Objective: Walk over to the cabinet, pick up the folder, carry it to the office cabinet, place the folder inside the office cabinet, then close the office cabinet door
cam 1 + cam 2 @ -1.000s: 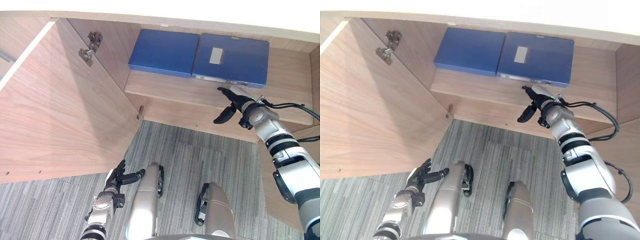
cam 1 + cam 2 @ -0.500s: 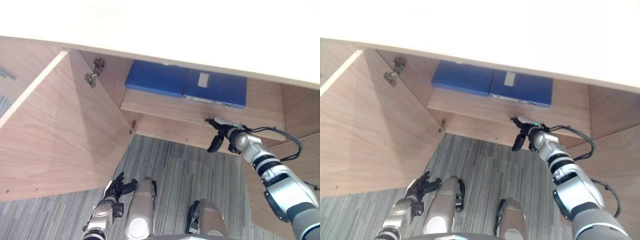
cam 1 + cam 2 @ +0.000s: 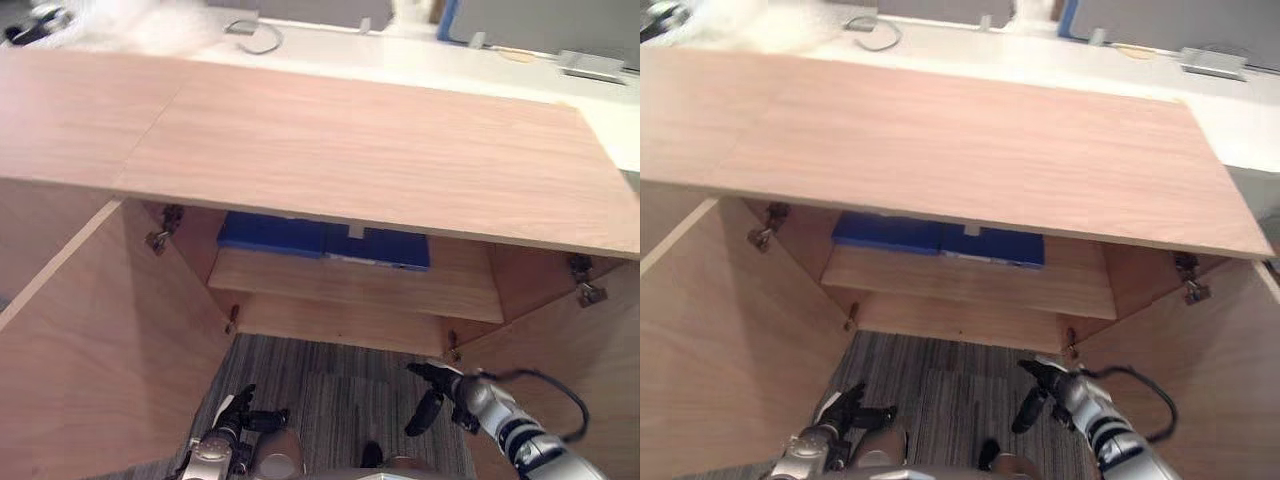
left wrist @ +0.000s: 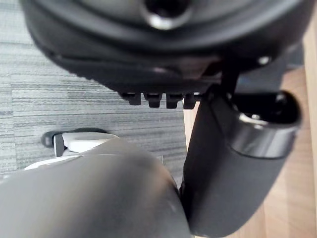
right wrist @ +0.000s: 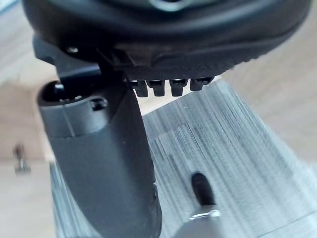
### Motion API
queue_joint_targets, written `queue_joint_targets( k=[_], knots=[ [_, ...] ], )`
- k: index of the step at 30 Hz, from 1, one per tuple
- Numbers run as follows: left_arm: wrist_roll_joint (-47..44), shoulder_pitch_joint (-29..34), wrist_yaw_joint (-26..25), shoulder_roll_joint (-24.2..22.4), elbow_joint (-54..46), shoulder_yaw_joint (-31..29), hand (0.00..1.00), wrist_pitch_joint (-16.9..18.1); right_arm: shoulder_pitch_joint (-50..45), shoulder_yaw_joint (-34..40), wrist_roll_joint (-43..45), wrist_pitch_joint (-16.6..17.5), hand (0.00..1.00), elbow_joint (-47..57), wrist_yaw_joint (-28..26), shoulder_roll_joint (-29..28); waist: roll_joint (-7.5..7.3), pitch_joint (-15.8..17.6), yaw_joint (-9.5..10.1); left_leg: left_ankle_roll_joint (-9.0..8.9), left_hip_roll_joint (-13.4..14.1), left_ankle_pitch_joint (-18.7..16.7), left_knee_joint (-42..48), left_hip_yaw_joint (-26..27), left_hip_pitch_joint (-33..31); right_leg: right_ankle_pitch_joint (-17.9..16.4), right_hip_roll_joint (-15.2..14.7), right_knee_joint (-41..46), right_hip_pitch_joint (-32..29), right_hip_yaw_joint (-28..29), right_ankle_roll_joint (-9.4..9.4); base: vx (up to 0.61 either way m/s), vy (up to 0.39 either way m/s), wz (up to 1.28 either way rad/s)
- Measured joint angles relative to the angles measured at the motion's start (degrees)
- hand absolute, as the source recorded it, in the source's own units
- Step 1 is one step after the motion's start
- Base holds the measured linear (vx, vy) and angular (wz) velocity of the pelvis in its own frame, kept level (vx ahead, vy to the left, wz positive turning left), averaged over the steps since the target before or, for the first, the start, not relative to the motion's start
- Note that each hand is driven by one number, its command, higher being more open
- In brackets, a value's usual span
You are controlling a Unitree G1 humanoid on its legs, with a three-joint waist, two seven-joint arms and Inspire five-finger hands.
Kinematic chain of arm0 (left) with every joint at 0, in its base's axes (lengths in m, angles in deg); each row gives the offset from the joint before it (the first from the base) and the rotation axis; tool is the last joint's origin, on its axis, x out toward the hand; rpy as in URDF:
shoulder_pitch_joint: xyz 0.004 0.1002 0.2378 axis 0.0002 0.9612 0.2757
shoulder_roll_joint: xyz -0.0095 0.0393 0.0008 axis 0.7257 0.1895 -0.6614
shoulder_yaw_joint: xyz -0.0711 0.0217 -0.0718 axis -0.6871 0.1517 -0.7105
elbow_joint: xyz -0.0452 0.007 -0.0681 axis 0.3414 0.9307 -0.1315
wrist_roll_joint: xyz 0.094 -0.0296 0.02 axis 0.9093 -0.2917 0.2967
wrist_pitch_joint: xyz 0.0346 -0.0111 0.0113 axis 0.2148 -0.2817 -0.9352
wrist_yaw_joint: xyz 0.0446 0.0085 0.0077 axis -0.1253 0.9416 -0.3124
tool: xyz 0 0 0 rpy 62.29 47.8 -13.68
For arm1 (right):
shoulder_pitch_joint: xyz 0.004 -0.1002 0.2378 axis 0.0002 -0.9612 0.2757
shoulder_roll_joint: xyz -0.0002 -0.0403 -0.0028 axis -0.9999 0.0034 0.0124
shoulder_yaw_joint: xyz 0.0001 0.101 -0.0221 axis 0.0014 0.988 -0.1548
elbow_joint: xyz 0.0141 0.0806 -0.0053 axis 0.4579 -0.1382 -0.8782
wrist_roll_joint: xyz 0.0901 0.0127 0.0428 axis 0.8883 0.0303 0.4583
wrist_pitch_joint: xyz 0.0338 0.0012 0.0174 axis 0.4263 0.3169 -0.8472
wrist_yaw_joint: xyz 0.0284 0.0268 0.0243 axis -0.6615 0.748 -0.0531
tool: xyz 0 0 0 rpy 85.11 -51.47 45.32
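Two blue folders lie flat side by side on the shelf (image 3: 350, 285) inside the open wooden cabinet: a plain one (image 3: 270, 233) on the left and one with a white label (image 3: 385, 247) on the right. My right hand (image 3: 432, 396) hangs below and in front of the shelf, over the carpet, open and holding nothing, apart from the folders. Low at the left my left hand (image 3: 238, 420) is open and idle, with nothing in it. The cabinet's top board (image 3: 340, 150) hides the rear part of both folders.
Both cabinet doors stand open: the left door (image 3: 90, 350) swings out toward me, the right door (image 3: 570, 390) is beside my right arm. Grey striped carpet (image 3: 330, 385) lies below. Behind the cabinet is a white desk (image 3: 420, 55) with small items.
The camera has swung upward, bringing the cabinet top into view. My right hand has drawn back from the shelf edge, still holding nothing. The folders have not moved.
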Motion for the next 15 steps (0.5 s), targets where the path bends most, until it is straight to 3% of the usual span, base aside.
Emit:
queue_joint_targets(
  k=[2, 4, 7, 12, 14, 15],
  knots=[
    [0.02, -0.06, -1.03, -1.48, 1.09, -0.01, 1.0, -0.1, -4.37, 10.32, 7.05, -1.42, 1.0, -1.0, 3.58, -3.87, 0.25, -1.11, -2.28, -1.59, -0.07, 0.16, -6.73, 1.6, 3.42, 0.32, -0.39, 0.88, -1.99, 3.09, 0.52, -0.03, 0.063, -0.69],
    [0.04, -0.58, -1.75, -2.34, 2.1, -0.15, 1.0, -0.14, -7.24, 13.73, 11.94, -2.26, 1.0, -0.96, 5.75, -5.69, 0.02, -1.31, -2.48, -2.5, -0.22, 0.64, -9.46, 4.43, 5.42, 0.84, -0.66, 1.22, -2.97, 6.1, 0.99, -0.04, 0.091, -0.86],
    [0.2, -0.54, -3.18, -3.17, 4.25, -1.2, 1.0, -0.07, -14.0, 17.87, 20.12, -2.6, 1.0, -0.09, 9.76, -10.56, -1.87, -3.07, -3.66, -1.77, -1.33, 2.73, -15.32, 12.19, 10.18, 2.89, -0.99, 0.33, -4.64, 13.43, 2.09, -0.06, 0.111, -1.08],
    [2.4, -0.81, -4.85, -4.31, 6.59, -5.21, 1.0, -0.3, -18.66, 20.45, 24.18, -2.12, 1.0, 8.02, 14.41, -14.3, -4.05, -3.4, -5.76, -0.65, -3.04, 4.68, -20.06, 26.46, 15.59, 8.36, -0.02, -1.09, -7.93, 24.64, 3.5, -0.13, 0.08, -1.39],
    [2.5, -0.9, -5.38, -4.51, 6.59, -5.92, 1.0, -0.31, -19.38, 20.61, 25.13, -2.16, 1.0, 11.56, 16.52, -15.8, -4.16, -2.78, -5.72, -0.6, -2.59, 4.68, -20.05, 32.51, 17.32, 12.02, 1.01, -1.51, -9.26, 23.77, 2.52, -0.21, 0.021, -1.6],
    [2.43, -0.92, -5.85, -4.63, 6.57, -6.46, 1.0, -0.34, -19.79, 21.93, 25.39, -2.08, 1.0, 13.92, 18.2, -17.82, -3.69, -2.23, -5.89, -0.26, -1.89, 4.89, -20.02, 36.01, 17.64, 12.37, 0.63, -1.61, -9.9, 17.98, -0.14, -0.19, -0.031, -1.54]
  ],
)
